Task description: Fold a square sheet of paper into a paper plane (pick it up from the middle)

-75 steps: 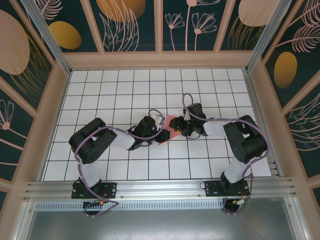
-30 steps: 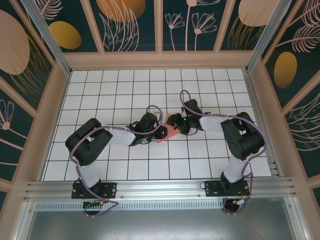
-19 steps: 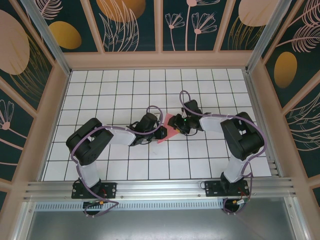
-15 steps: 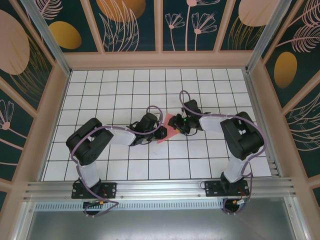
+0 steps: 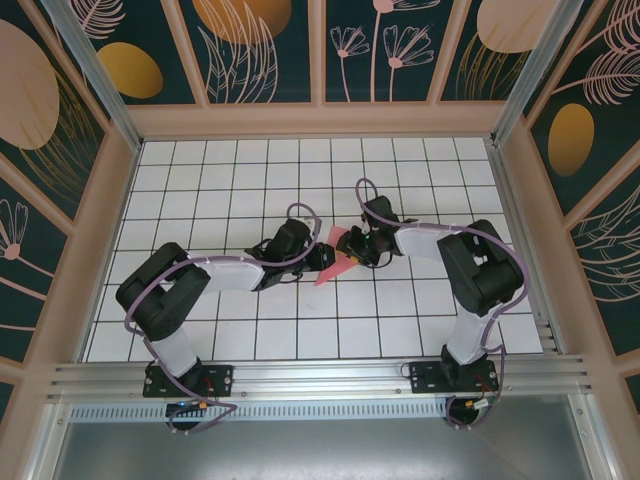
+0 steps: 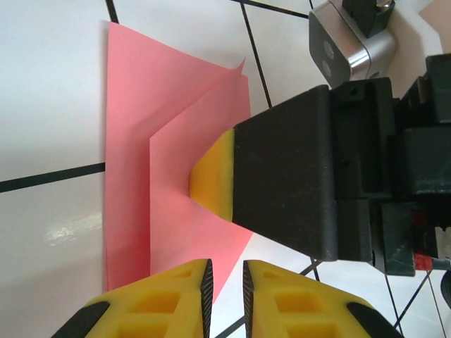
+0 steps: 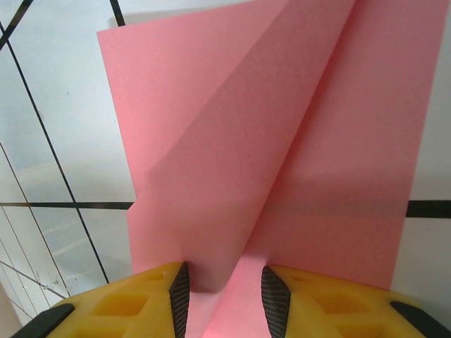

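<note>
The pink sheet of paper [image 5: 335,266] lies mid-table, folded into a narrow dart shape with its tip toward the near left. My left gripper [image 5: 323,259] is at its left edge and my right gripper [image 5: 353,250] at its right edge. In the left wrist view the paper [image 6: 141,141] shows layered flaps. The left gripper [image 6: 224,296] has a narrow gap over the paper's lower corner, with table showing through. A yellow right fingertip [image 6: 211,176] presses on the paper. In the right wrist view the right gripper [image 7: 224,296] straddles a raised fold of the paper [image 7: 282,141], with only the left pad touching it.
The white gridded table [image 5: 250,190] is walled by wooden panels [image 5: 100,220] on three sides. An aluminium rail [image 5: 320,378] runs along the near edge. The right wrist's silver camera [image 6: 342,42] hangs close above the paper.
The right jaws have narrowed around the raised fold. My left arm's elbow swung out to the left and its wrist rose and drew slightly back from the paper. The paper has barely moved.
</note>
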### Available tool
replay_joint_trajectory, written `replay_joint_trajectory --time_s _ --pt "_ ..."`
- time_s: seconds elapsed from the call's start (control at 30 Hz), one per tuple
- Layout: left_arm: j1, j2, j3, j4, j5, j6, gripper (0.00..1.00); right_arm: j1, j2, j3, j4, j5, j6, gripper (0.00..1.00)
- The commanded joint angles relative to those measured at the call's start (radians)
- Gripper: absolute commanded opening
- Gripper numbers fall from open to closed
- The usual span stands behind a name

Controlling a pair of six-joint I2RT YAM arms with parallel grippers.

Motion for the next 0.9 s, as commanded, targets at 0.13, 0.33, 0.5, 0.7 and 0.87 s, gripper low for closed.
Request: replay_joint_trajectory --time_s 0.13,0.33,0.5,0.7,0.87 --pt "0.015 0.008 0.0 0.017 -0.028 -0.043 0.2 0.006 0.204 -0.061 -0.165 0.248 -0.042 0.44" --pt "0.016 0.04 0.013 0.033 0.01 -0.038 0.19 0.009 0.22 -0.06 -0.162 0.24 -0.056 0.5" --pt "0.017 0.066 0.027 0.036 0.036 -0.031 0.18 0.009 0.239 -0.051 -0.167 0.237 -0.055 0.51" --pt "0.017 0.087 0.037 0.021 0.025 -0.031 0.18 0.009 0.252 -0.047 -0.167 0.232 -0.051 0.52" --pt "0.017 0.115 0.054 -0.027 -0.013 -0.031 0.17 0.009 0.25 -0.049 -0.161 0.222 -0.056 0.52"
